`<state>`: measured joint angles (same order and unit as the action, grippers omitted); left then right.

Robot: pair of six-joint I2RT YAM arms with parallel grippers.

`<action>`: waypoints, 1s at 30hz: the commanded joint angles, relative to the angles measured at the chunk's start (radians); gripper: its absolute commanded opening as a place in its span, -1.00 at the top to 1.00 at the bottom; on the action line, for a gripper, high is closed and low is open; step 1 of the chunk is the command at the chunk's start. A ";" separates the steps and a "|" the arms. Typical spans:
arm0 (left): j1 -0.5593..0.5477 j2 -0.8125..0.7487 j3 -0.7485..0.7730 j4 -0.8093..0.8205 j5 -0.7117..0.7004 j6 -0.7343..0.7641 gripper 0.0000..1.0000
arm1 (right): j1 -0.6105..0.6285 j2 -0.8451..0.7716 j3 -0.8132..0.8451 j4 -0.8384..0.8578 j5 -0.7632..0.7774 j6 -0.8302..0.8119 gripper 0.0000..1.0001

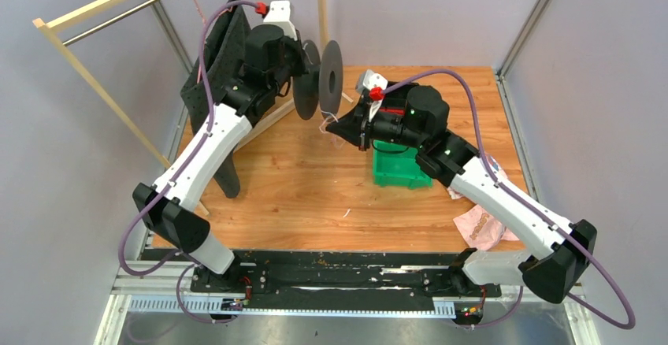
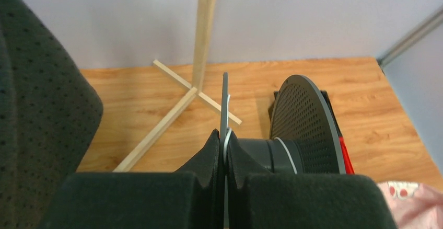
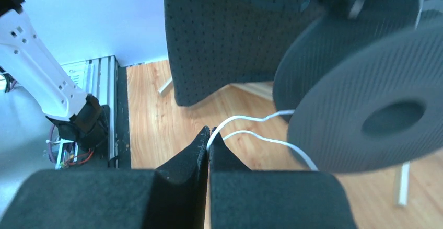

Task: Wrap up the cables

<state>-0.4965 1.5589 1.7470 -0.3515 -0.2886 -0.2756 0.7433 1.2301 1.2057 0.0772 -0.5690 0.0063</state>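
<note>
Cable (image 3: 251, 118), where is it? (Lena)
It is pinched at the very tips of the right fingers (image 3: 201, 148). From there, two thin white strands run forward and to the right, to the spool (image 3: 365, 119). (Tomas)
So the right fingers are closed? (Lena)
Yes, they are pressed together, with only the cable between them. (Tomas)
And the left fingers (image 2: 209, 153)? (Lena)
Closed also, but on the spool. They clamp the thin edge of one disc, which stands upright between the tips. The second disc is to the right of them, and the dark hub is between the two discs. One pale turn of cable lies around the hub. (Tomas)
Does the spool touch the table (image 1: 299, 187)? (Lena)
No, it hangs above it in the left fingers. The right fingers are just beside the spool. (Tomas)
Is anything else near? (Lena)
A green bin (image 1: 398, 170), behind the right fingers, under the right arm. (Tomas)
</note>
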 commanded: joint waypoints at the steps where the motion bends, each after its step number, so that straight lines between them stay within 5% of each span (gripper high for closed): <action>1: -0.016 -0.051 -0.035 0.110 0.105 0.050 1.00 | 0.002 0.023 0.090 -0.016 -0.049 -0.066 0.98; 21: -0.016 -0.168 -0.123 -0.167 0.631 0.385 1.00 | -0.122 0.073 0.183 -0.073 0.378 -0.357 0.98; 28: -0.016 -0.213 -0.089 -0.203 0.659 0.392 1.00 | -0.176 0.103 0.117 -0.124 0.402 -0.339 0.76; 30: -0.015 -0.218 -0.066 -0.205 0.631 0.385 1.00 | -0.201 0.098 0.094 -0.131 0.384 -0.307 0.53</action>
<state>-0.5121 1.3991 1.6051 -0.5583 0.3313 0.0998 0.5922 1.3231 1.3453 -0.0246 -0.2096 -0.3214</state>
